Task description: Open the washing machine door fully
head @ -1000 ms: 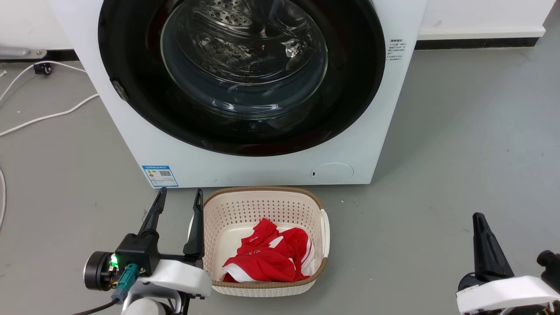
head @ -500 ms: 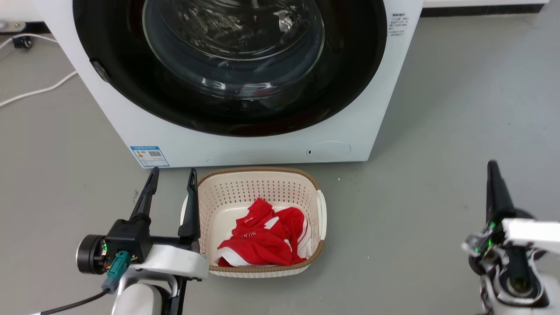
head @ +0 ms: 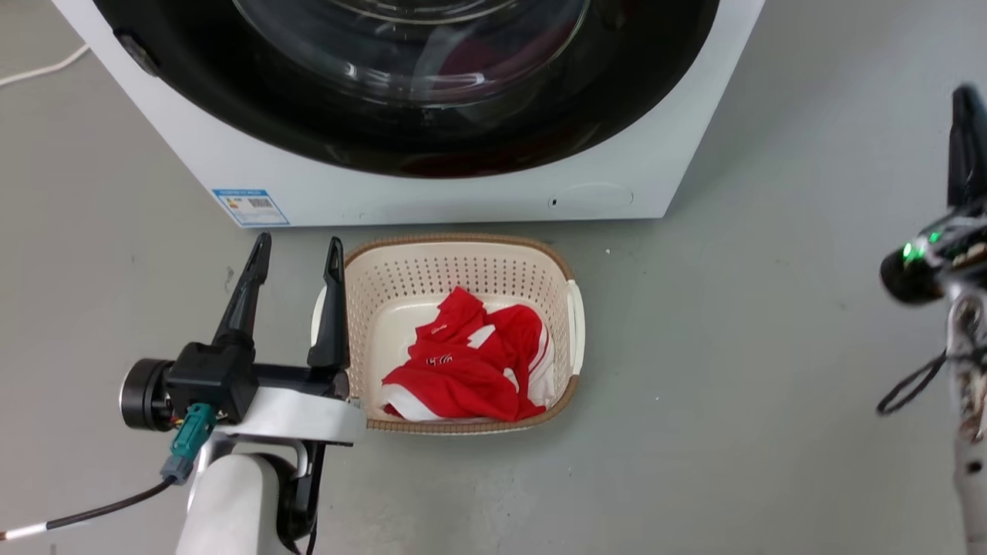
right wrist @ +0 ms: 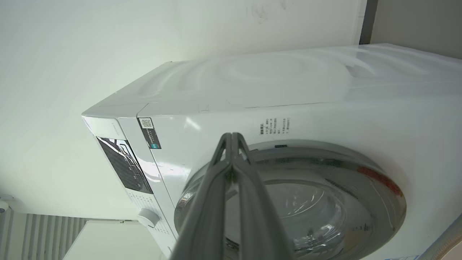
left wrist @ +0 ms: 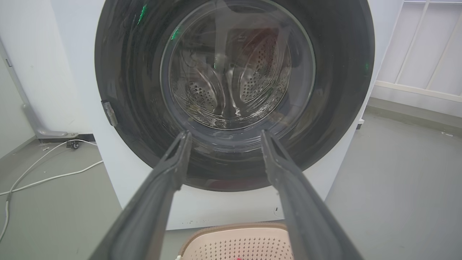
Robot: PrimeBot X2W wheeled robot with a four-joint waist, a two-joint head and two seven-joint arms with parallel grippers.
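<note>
washing machine door [left wrist: 126,90] is shut, lying flush on the front of the washing machine [head: 432,193]. glossy black ring around a clear glass window [left wrist: 234,72], perforated drum visible through it. small grey tab [left wrist: 109,112] sits on the door rim, on the left in left wrist view

left gripper [head: 298,243] is low, at lower left of head view. fingers spread apart, nothing between them, pointing at the machine front and not touching it. its right finger is just beside the left rim of the laundry basket [head: 574,324]; cannot tell if they touch. in left wrist view the two fingertips frame the lower edge of the window

right gripper [head: 964,96] is raised at the right edge of head view, off the machine's right side and clear of it. in right wrist view its fingers are pressed together tip to tip, holding nothing. that camera is rolled sideways and takes in the door bulge, the machine top, a dark control panel [right wrist: 124,164] and a white knob [right wrist: 148,217]

basket is cream, perforated, brown-rimmed, on the grey floor [head: 771,347] just in front of the machine, under the door. crumpled red and white garment [head: 463,370] inside it

blue label [head: 250,206] at lower left of the machine front, round flap [head: 592,197] at lower right. white cable [left wrist: 47,177] on the floor left of the machine
</note>
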